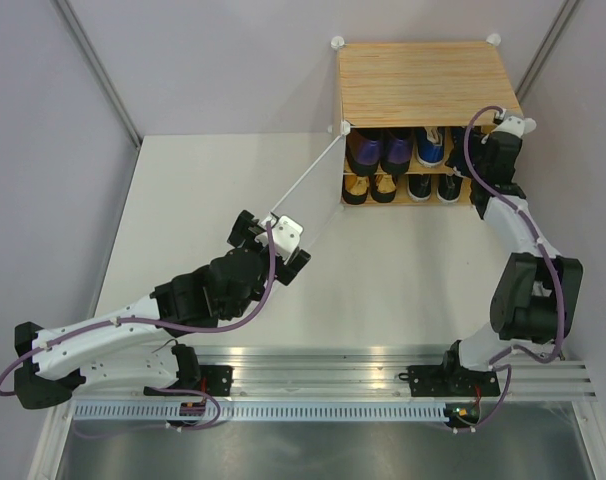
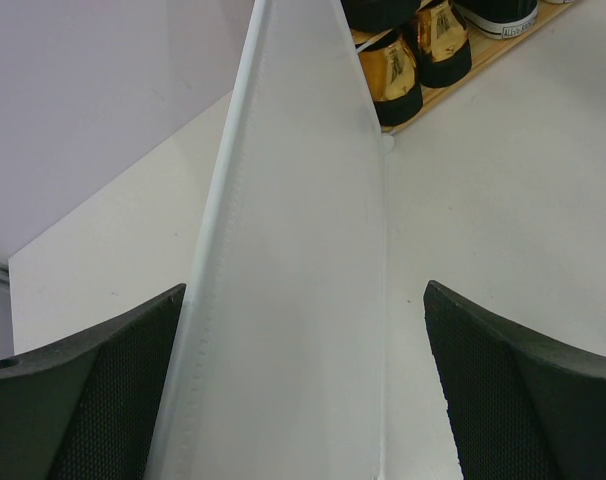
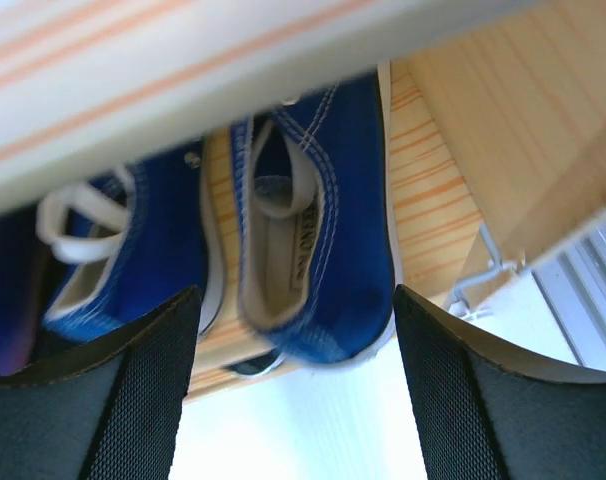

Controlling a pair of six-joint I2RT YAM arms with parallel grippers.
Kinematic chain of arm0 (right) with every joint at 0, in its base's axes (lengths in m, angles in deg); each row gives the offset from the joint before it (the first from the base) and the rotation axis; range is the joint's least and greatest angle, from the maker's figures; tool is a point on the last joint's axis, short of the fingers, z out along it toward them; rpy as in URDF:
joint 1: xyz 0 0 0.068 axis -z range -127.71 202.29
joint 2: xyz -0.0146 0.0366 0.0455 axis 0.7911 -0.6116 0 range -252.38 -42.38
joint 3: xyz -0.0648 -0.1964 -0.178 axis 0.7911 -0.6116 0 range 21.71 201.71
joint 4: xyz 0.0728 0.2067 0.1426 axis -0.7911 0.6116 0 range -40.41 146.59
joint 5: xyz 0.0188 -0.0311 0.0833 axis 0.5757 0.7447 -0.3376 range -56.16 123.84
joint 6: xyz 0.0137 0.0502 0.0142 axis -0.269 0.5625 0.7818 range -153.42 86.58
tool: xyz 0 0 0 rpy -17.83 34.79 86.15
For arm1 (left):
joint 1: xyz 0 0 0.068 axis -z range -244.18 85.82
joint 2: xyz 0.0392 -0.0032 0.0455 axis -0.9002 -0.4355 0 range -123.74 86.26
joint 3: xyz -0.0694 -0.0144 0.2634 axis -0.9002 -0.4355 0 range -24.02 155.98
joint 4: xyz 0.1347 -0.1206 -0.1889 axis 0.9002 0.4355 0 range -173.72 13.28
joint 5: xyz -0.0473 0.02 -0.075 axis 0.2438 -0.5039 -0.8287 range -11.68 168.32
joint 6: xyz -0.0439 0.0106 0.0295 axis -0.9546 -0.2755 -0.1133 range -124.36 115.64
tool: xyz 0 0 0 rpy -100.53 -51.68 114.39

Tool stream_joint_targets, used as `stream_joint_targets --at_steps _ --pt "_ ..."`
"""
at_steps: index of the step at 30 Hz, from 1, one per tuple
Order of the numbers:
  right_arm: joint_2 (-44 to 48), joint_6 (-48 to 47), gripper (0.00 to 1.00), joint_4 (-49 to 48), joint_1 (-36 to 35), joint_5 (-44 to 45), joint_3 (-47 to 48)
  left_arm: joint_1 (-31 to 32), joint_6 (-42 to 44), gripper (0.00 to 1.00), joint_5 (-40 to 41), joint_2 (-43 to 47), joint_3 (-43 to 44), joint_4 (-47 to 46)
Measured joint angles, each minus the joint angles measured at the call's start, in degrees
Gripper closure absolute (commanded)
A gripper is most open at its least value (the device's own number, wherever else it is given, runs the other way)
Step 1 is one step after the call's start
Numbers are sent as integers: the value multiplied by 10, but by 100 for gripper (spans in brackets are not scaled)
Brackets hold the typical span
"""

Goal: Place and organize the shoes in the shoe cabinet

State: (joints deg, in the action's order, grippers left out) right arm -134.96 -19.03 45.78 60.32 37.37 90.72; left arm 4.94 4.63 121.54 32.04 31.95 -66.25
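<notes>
Showing blue sneakers [image 3: 345,235], shiny gold shoes [image 2: 391,72]

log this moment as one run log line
left gripper open, astride door panel | right gripper open at rightmost blue sneaker, upper shelf | shoe cabinet stocked on both levels

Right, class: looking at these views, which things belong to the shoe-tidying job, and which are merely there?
Part of the job:
shoe cabinet, white door panel, blue sneakers, purple dress shoes, gold shoes, black shoes

Merely there:
table, metal rail, grey walls
</notes>
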Motion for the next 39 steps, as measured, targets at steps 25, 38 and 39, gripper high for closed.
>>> stream_joint_targets --at_steps 25,38,39 --pt "231 90 91 33 -2 -16 -197 0 0 0 1 9 0 0" --pt "81 86 96 39 -1 29 -109 0 0 0 1 10 0 0" --pt "70 84 96 40 -1 30 -97 0 0 0 2 11 0 0"
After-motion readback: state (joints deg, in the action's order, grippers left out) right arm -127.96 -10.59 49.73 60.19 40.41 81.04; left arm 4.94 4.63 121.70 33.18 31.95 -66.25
